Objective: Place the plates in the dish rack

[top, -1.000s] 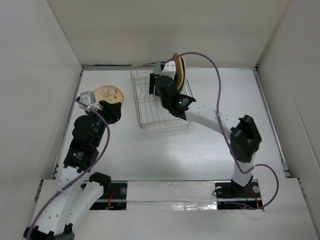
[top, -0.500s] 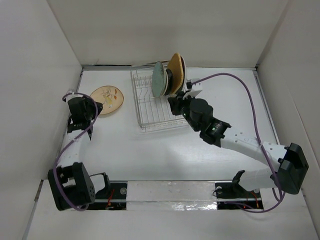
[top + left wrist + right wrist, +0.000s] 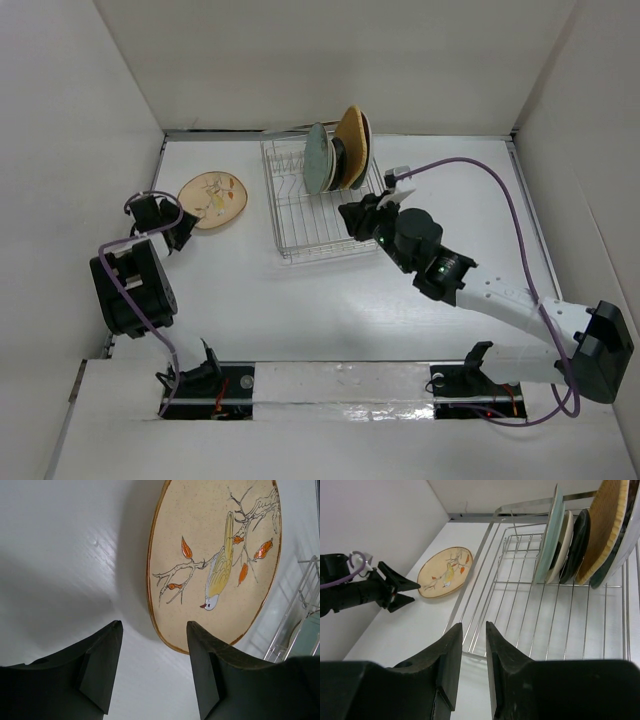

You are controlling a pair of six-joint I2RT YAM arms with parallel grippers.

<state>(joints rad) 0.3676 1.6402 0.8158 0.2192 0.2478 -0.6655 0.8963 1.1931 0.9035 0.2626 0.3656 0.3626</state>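
Several plates point(image 3: 338, 155) stood on edge at the far end of the rack point(image 3: 300, 232). The tan plate point(image 3: 215, 565) lay flat on the table point(image 3: 300, 300), just left of the rack. My left gripper point(image 3: 155, 628) sat low at that plate's near rim, jaws wide and empty. My right gripper point(image 3: 473, 627) hung by the rack's near right corner, jaws narrow, holding nothing. To lift the plate cleanly, I judged I should work one finger under the rim, pinch the edge firmly, then tip the plate upright before carrying it to a free slot.
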